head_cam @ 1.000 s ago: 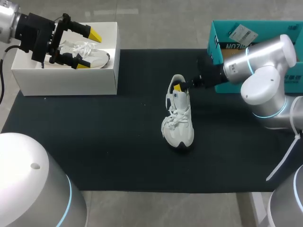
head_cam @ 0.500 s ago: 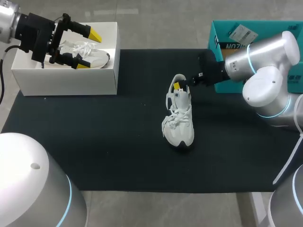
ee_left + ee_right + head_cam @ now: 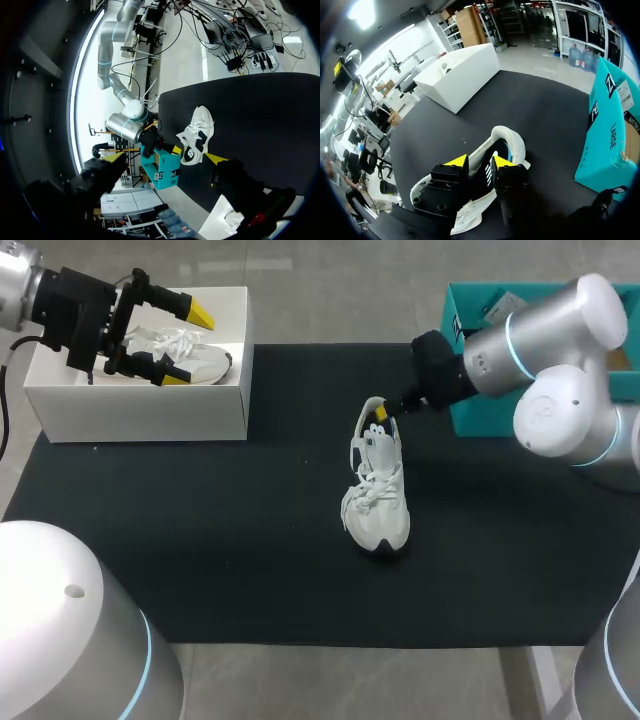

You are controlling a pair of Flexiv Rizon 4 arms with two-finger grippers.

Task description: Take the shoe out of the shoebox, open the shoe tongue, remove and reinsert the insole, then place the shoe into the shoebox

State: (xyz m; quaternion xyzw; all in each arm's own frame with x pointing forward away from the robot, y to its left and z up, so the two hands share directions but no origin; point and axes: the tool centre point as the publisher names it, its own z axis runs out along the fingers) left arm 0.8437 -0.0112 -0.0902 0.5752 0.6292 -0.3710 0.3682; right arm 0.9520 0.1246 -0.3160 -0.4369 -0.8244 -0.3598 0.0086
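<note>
Shoe [image 3: 378, 510] on mat [image 3: 200, 540], 2nd shoe [image 3: 192, 352] in white box [image 3: 140, 415].

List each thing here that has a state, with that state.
Shoe: upright on its sole on the mat, right gripper in its opening.
White box: open, a second shoe inside.
Left gripper: open, above the white box.
Right gripper: closing on the shoe.
Teal box: mostly hidden by the right arm.
</note>
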